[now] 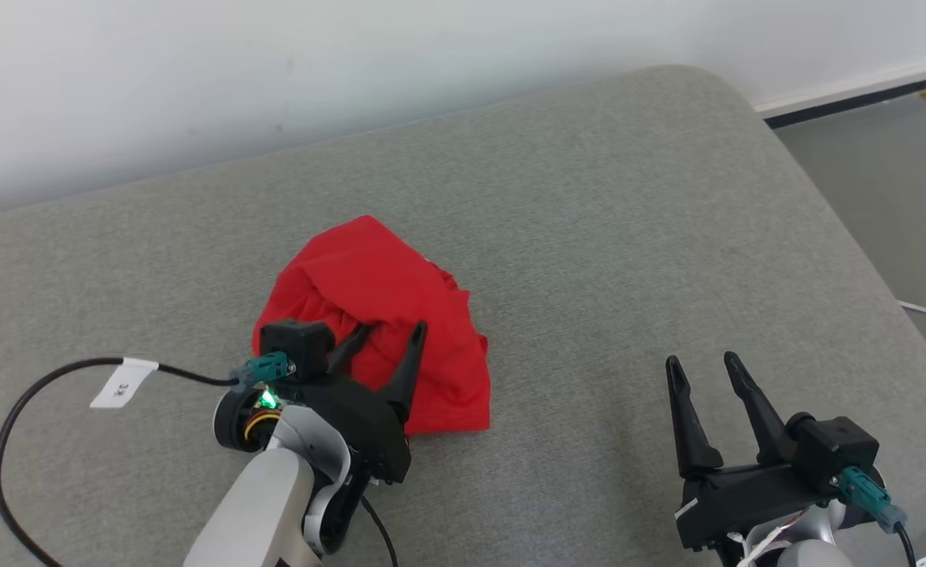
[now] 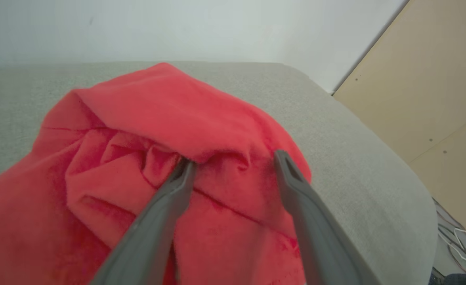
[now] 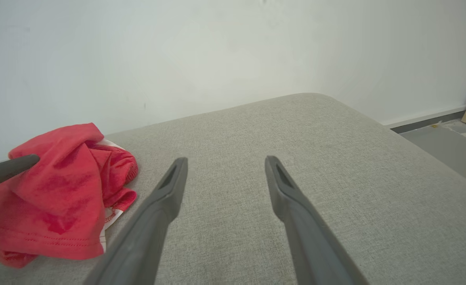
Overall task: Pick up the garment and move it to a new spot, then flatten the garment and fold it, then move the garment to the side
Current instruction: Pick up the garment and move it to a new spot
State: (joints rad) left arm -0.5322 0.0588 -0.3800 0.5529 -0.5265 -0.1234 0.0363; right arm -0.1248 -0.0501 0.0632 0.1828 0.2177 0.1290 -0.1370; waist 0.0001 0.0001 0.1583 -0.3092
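Left pincer [image 1: 392, 327], fingers apart, rests on the crumpled red garment [image 1: 368, 268] near the middle of a grey cushion [image 1: 628, 197]; right pincer [image 1: 701, 361], also apart, hovers well aside. A fingertip [image 2: 185, 171] tucked in a fold may snag and drag the heap when lifting away.

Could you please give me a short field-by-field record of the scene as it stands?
garment: red, crumpled in a heap, not flattened or folded
surface: grey upholstered cushion
left gripper: open, over the garment
right gripper: open, above bare cushion, apart from the garment
other: black cable with white tag, left of the garment
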